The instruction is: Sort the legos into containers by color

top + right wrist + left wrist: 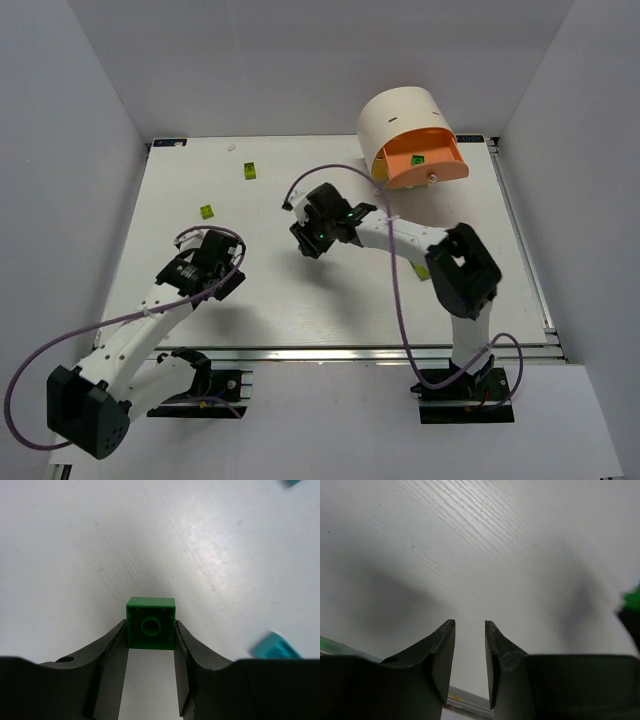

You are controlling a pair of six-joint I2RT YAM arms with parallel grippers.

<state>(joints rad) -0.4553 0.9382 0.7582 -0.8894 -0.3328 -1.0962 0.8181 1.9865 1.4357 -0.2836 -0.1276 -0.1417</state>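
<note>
On the table: we count three lime bricks. One lime brick [249, 171] lies near the far edge, a second lime brick [207, 211] sits closer to us and further left, and a third lime brick [422, 270] peeks out beside the right arm's elbow.
Cabinet: we see the cream cabinet [400, 115] at the far right corner, with its orange drawer [447, 168] pulled open toward us.
Drawer contents: we make out one small green piece [417, 158] inside.
Right gripper: we find the right gripper [151, 630] over the middle of the table. Its jaws are narrowed onto a green brick [150, 622], gripping its two opposite sides at the fingertips.
Green brick: its hollow underside, with a round tube at the centre, faces the wrist camera. It is clear of the table.
Cyan bricks: in the right wrist view we see one cyan brick [275, 647] on the table to the right of the fingers. Another cyan brick [292, 482] is cut off at the top right corner.
Left gripper: we see the left gripper [470, 625] with a narrow gap between its jaws. It holds nothing, with only bare table [480, 540] beyond.
Left arm: it sits over the left half of the table, well apart from the cabinet.
</note>
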